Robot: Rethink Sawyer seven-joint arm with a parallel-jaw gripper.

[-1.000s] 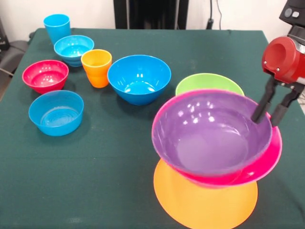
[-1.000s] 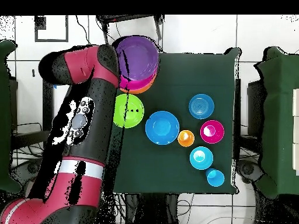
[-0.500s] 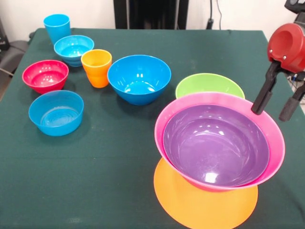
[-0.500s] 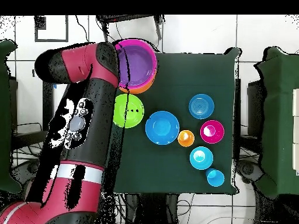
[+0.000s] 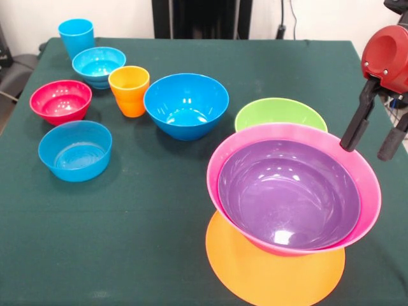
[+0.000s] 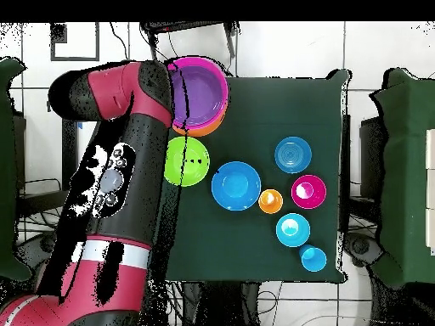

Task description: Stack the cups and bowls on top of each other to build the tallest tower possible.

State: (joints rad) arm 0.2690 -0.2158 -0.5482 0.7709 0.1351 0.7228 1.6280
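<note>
The tower is sitting at the table's near edge — an upturned orange bowl [image 5: 274, 271] carrying a pink bowl [image 5: 294, 191] with a purple bowl [image 5: 290, 194] nesting inside. The green bowl [image 5: 280, 115] is waiting just behind. The gripper [image 5: 376, 139] is hovering at the pink rim's side, fingers spread, holding nothing. A sideways brush there could be tipping the stack — its footing looks narrow.

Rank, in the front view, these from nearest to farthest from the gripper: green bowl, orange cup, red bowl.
1. Green bowl, just left of the gripper, behind the tower.
2. Orange cup, left of centre.
3. Red bowl, at the far left.
</note>
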